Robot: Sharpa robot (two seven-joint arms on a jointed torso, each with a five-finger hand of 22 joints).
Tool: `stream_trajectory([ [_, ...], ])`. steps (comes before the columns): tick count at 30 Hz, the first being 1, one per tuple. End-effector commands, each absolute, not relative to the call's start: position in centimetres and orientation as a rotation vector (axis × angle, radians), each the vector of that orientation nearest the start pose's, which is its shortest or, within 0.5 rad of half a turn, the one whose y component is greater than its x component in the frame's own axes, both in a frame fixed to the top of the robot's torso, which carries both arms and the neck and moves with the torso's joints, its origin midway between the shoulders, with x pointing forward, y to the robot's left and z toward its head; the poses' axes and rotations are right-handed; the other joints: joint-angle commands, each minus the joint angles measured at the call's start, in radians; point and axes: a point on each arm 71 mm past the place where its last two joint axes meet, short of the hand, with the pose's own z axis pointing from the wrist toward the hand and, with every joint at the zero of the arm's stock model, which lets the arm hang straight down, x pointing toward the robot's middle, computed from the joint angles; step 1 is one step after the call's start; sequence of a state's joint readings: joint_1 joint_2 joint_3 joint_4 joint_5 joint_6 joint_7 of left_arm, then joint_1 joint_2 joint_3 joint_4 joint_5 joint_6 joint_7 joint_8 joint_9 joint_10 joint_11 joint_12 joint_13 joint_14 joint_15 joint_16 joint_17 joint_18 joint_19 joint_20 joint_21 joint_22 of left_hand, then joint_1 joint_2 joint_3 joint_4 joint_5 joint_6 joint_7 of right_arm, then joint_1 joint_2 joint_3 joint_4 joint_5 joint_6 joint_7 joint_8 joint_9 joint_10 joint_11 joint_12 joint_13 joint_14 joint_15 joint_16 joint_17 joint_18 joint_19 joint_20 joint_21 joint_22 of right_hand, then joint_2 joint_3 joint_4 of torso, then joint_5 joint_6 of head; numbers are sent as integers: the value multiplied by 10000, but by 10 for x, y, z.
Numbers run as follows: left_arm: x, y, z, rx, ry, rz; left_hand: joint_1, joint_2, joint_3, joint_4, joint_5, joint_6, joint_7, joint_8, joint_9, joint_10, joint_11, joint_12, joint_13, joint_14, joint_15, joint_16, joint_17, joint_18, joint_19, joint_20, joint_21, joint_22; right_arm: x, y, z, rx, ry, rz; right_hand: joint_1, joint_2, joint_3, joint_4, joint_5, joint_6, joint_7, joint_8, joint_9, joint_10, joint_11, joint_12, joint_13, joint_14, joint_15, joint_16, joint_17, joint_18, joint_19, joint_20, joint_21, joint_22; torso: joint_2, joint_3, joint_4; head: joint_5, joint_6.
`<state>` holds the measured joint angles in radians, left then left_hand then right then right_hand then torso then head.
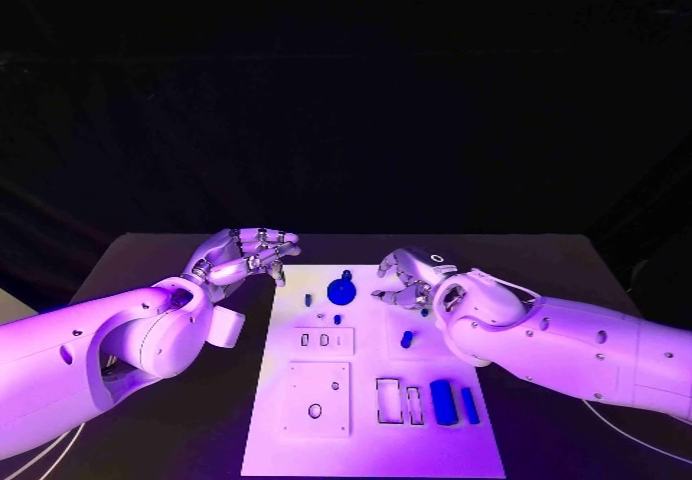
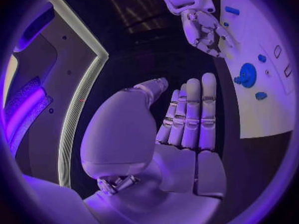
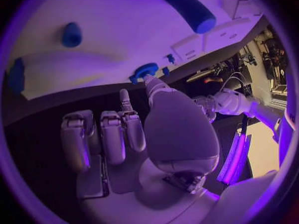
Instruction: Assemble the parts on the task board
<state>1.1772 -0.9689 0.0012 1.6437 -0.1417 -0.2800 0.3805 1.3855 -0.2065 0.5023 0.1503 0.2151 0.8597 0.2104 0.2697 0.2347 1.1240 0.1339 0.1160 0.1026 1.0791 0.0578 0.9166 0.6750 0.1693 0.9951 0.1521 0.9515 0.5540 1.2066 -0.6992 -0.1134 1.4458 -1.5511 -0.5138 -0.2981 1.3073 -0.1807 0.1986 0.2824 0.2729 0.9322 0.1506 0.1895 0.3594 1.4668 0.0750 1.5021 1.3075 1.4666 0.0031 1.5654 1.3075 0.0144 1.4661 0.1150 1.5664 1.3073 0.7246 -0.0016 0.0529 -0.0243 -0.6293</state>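
Head view is showing the white task board (image 1: 368,400) lying in the middle of the black worktop (image 1: 173,260), with both hands hovering near its far end. The left hand (image 1: 245,255) is hanging just off the board's far left corner, fingers (image 1: 274,245) loosely curled and apart, holding nothing. The right hand (image 1: 411,278) is reaching over the board's far right part, fingers bent downward and holding nothing that I can make out. Between the hands a round blue disc part (image 1: 342,291) is sitting on the board; a small blue peg (image 1: 407,339) is lying mid-board, and two blue bars (image 1: 453,403) are lying at the near right beside open rectangular slots (image 1: 389,398).

Judging from this, no part is being gripped yet. The risk is that the right hand's fingers, moving well above the board to the right of the disc, are liable to nudge it or the small neighbouring pieces out of place. With both hands crowding the same end, they could also collide.
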Motion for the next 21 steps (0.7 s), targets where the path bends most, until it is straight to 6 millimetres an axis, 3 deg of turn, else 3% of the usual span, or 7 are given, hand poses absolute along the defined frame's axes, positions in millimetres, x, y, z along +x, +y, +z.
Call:
stream_trajectory([
  [1,466,230,-160,-9572,14452,-15726,-14,48,63,-2,-47,-72,-14,4,15,-55,21,3,8,-69,6,46,-9,147,-71,-7,67,16,491,-179,-183,-209,15096,7086,366,-84,181,-24,-232,-101,60,-90,-30,320,-9,-191,1879,1010,-1,2,2495,-144,1047,-52,44,2635,-34,16,-80,-12,38],
  [5,466,230,-160,-9574,14451,-15723,-16,47,68,-6,-47,-75,-14,3,17,-60,22,2,8,-74,8,47,-12,146,-79,-6,75,21,486,-210,-175,-184,15408,7728,807,-334,255,-74,-385,-198,79,-173,-53,104,20,-440,1685,1015,16,12,2524,-144,1047,-25,44,2635,-56,29,-169,-45,44],
  [9,466,230,-160,-9566,14466,-15752,-16,47,68,-6,-47,-75,-14,3,17,-60,22,2,8,-74,8,47,-12,146,-79,-6,75,21,482,-240,-173,-117,15668,7780,1139,-466,279,-107,-416,-224,59,-206,-58,60,4,-490,1649,1029,-1,34,2582,-144,1047,-34,44,2635,-56,77,-236,-64,67],
  [14,466,228,-161,-9554,14493,-15798,-14,45,71,-11,-47,-76,-15,3,18,-60,21,3,9,-77,8,48,-13,146,-84,-5,80,24,481,-268,-176,-32,15929,7415,1566,-570,357,-171,-391,-239,36,-238,-62,9,-20,-555,1603,1036,-33,45,2609,-144,1047,-63,44,2635,-84,105,-284,-126,47],
  [21,467,228,-161,-9556,14506,-15803,-14,45,71,-11,-47,-76,-15,3,18,-60,21,3,9,-77,8,48,-13,146,-84,-5,80,24,479,-289,-187,14,16268,6955,1695,-635,360,-185,-393,-270,25,-265,-69,-20,-29,-591,1576,1038,-43,48,2617,-144,1047,-73,44,2635,-76,161,-321,-193,23],
])
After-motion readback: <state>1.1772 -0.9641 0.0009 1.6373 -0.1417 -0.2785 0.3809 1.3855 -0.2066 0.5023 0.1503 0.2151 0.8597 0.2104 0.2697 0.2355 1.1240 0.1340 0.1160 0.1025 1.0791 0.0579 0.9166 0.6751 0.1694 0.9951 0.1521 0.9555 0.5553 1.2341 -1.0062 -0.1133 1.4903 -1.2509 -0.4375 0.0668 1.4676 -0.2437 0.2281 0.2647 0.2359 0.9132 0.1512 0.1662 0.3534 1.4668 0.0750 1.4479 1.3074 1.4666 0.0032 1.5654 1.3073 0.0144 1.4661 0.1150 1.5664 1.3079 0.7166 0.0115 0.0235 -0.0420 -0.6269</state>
